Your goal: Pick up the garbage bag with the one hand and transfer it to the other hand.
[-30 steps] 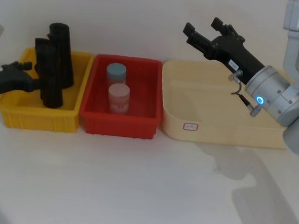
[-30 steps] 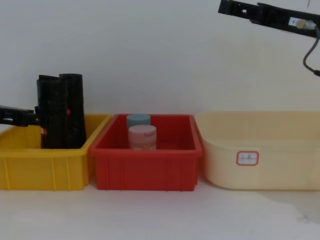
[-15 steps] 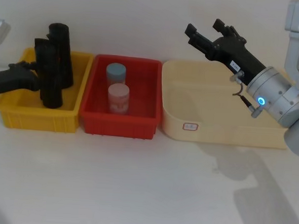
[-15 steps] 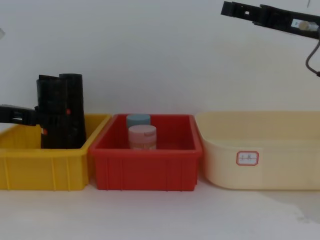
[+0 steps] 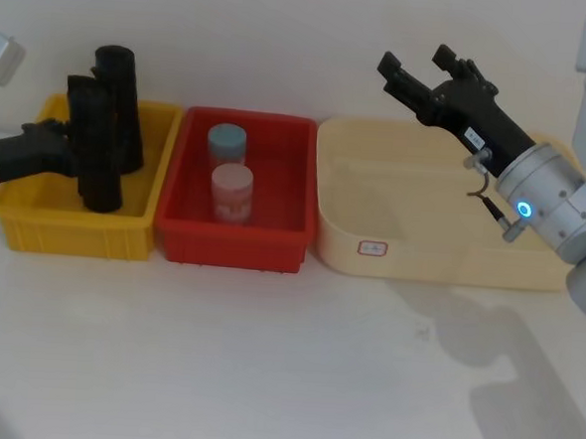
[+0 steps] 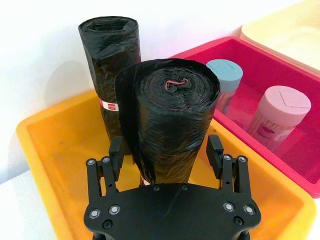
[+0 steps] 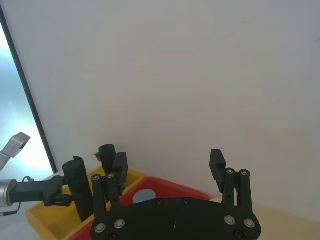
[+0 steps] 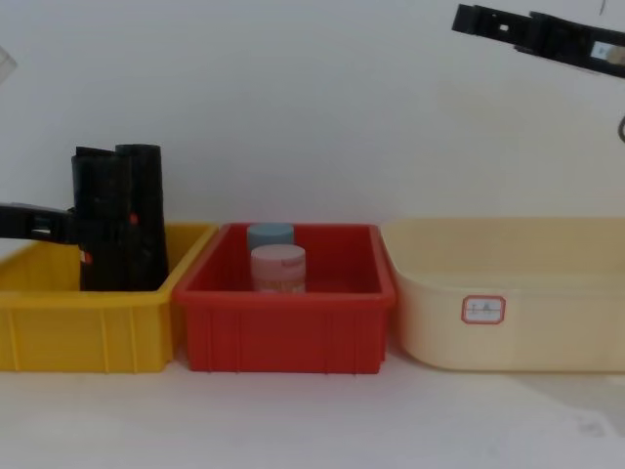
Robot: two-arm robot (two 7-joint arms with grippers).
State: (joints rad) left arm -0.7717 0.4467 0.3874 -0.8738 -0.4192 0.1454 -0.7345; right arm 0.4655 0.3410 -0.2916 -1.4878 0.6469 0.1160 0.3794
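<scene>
The garbage bag (image 6: pixel 167 120), a thick black roll with a loose outer sheet, stands upright in the yellow bin (image 5: pixel 73 234). A second black roll (image 6: pixel 107 55) with a small red label stands just behind it. My left gripper (image 6: pixel 166 150) reaches in from the left edge and is open around the garbage bag (image 5: pixel 93 153), one finger on each side. In the chest view the left gripper (image 8: pixel 66 223) meets the roll (image 8: pixel 98 234) at mid height. My right gripper (image 5: pixel 414 60) hangs open and empty, high above the cream bin (image 5: pixel 420 259).
A red bin (image 5: pixel 236 248) between the yellow and cream bins holds a grey-blue capped jar (image 5: pixel 228 141) and a pink capped jar (image 5: pixel 232 191). The cream bin carries a small red-framed label (image 5: pixel 373 248). White table spreads in front of the bins; a white wall stands behind them.
The right gripper has drifted to the right and slightly back, still open. The left gripper has edged in on the front roll, which has stayed in place.
</scene>
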